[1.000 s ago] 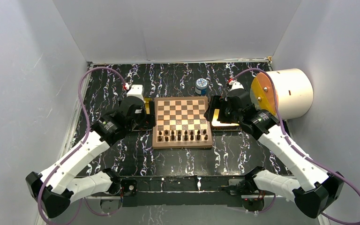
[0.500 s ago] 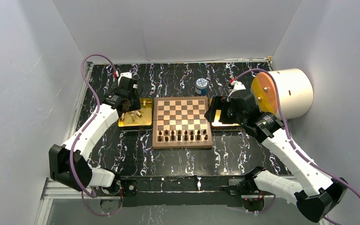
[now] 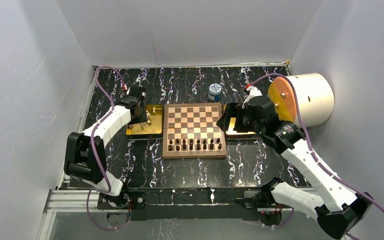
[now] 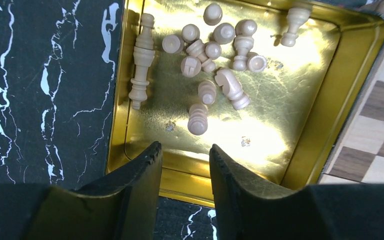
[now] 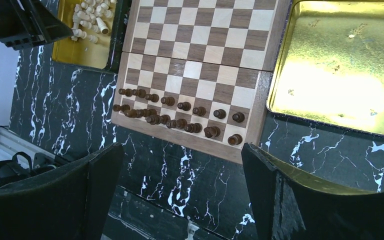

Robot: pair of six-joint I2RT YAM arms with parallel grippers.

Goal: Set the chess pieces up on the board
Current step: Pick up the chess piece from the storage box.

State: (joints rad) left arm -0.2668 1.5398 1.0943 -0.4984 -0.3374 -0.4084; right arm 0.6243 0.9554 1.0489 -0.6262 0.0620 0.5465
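Left wrist view: left gripper [image 4: 185, 150] with jaws only a narrow gap apart, nothing between them, hanging over the near rim of a gold tray [image 4: 325, 115]. Just beyond the fingertips, cream chess pieces [image 4: 231, 89] lying loose on the tray floor, most of them tumbled together toward its far end, some upright, some on their sides, one tall piece stretched along the left wall. Right of the tray, a corner of the board [image 4: 375, 115]; left of it, black marbled table [image 4: 45, 100].

Right wrist view: right gripper [image 5: 180, 150] with jaws spread wide, gripping nothing. Ahead of the fingers, the checkered board with dark pieces [image 5: 180, 106] standing in two rows along its near edge. Just beside the board's right side, a second gold tray [image 5: 340, 75], shiny inside.

Top external view: trays flanking the board left and right, left gripper above the left tray, right gripper above the right tray close to the board's right edge. Behind the board, a small blue-and-white jar [image 3: 214, 92]. Against the right wall, a white cylinder [image 3: 310, 97] with an orange face
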